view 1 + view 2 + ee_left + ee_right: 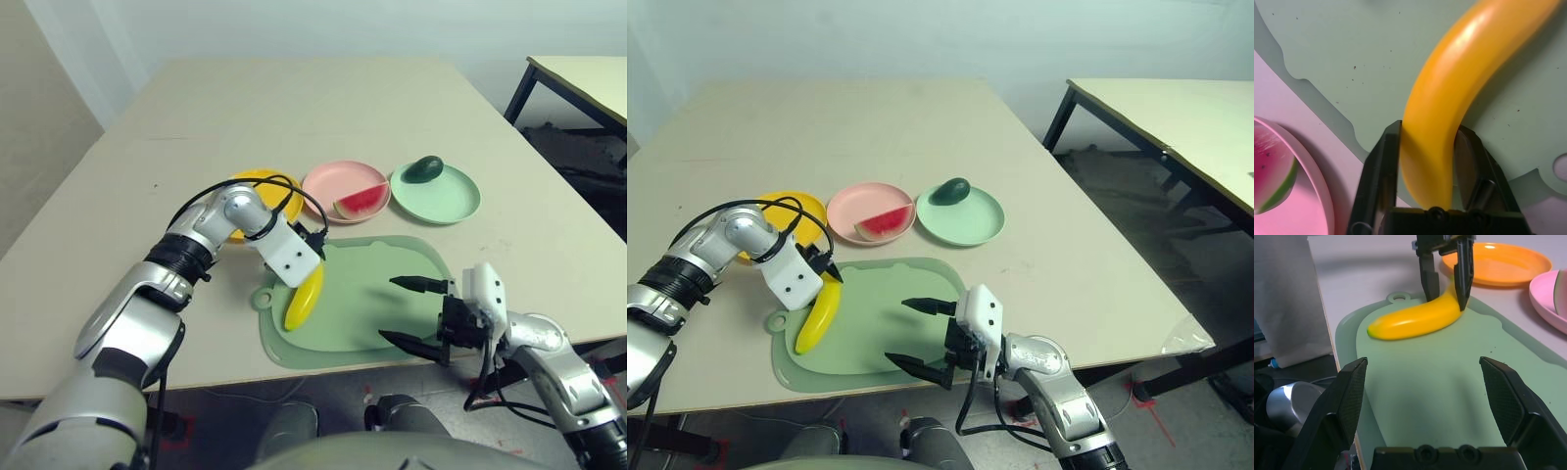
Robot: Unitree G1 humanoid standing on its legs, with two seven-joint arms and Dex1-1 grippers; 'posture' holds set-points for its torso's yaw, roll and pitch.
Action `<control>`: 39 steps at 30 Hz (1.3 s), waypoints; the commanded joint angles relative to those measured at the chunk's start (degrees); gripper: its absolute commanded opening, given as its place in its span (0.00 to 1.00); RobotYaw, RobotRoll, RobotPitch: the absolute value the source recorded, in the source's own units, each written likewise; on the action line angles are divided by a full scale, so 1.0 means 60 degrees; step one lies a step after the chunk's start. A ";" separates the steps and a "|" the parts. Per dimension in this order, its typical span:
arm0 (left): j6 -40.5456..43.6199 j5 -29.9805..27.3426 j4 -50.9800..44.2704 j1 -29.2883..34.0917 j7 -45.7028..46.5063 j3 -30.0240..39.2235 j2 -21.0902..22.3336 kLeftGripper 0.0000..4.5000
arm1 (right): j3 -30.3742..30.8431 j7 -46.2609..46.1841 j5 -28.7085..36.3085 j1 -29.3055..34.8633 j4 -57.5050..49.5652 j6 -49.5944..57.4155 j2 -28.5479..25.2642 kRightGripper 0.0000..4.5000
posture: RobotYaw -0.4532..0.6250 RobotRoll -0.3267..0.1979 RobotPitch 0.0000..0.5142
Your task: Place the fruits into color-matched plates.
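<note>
The yellow banana (pixel 304 299) lies on the pale green mat (pixel 392 259), and my left gripper (pixel 315 257) is shut on its far end; both fingers (pixel 1378 171) press its sides. The yellow-orange plate (pixel 250 179) sits just behind, partly covered by my left arm. A watermelon wedge (pixel 361 203) rests in the pink plate (pixel 338 179). In the mint green plate (pixel 446 201) the dark avocado (pixel 425 168) lies at the far rim. My right gripper (pixel 387 308) hangs open over the mat's right side, holding nothing and pointing toward the banana (pixel 1415 320).
The three plates stand in a row behind the mat, mid-table. The mat reaches nearly to the table's front edge. A second table (pixel 583 73) stands off to the right. A black cable (pixel 294 186) loops over my left wrist.
</note>
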 commanded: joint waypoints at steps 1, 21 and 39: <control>0.0263 -0.0316 -0.0350 -0.0013 -0.0261 -0.0001 0.0102 0.36 | -0.0104 -0.0075 0.0110 0.0114 -0.0118 -0.0009 0.0013 1.00 | 0.45 0.62 0.01; 0.0158 0.0293 0.2830 -0.2345 0.1361 0.1413 0.2127 0.36 | -0.0613 -0.1592 0.0316 0.0687 -0.0465 0.0156 0.0738 1.00 | 0.47 0.62 0.00; 0.1332 0.2426 0.6849 -0.2351 0.6423 0.1123 0.0892 0.36 | -0.0565 -0.1688 0.0260 0.0820 -0.0624 -0.0341 0.0819 1.00 | 0.41 0.62 0.00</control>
